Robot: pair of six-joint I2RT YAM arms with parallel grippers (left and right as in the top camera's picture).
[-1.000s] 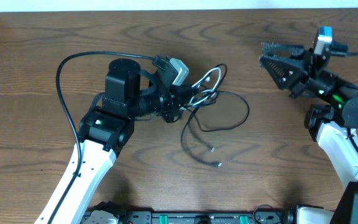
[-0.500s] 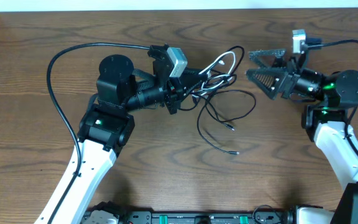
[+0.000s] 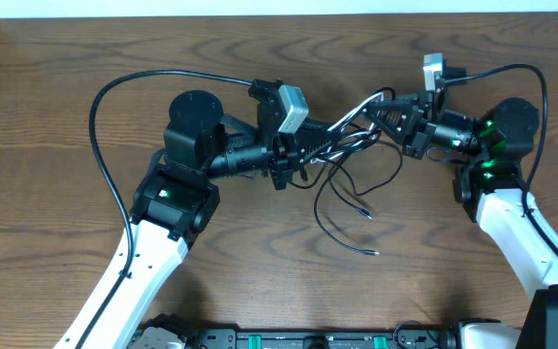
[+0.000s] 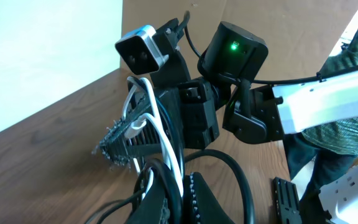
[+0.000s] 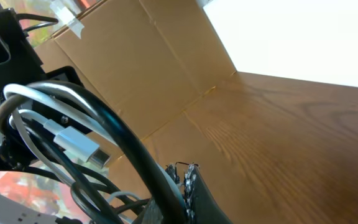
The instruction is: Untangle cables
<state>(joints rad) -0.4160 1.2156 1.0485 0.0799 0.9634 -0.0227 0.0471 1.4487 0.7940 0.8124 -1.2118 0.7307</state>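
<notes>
The left end effector (image 3: 303, 147) is pressed together, pinching the cables (image 3: 349, 118) at their left end. The tangle spans the gap between the two arms, its long axis running left to right, and loose black tails (image 3: 342, 233) hang above the desk (image 3: 66, 58). At the right end, the right end effector (image 3: 396, 114) appears closed beside a black cord and a white plug (image 5: 79, 144). Neither arm is nearer. No container shows.

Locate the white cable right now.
In the overhead view, the white cable loops at upper centre, bundled with the black cables, strung between the left gripper and the right gripper.
</notes>
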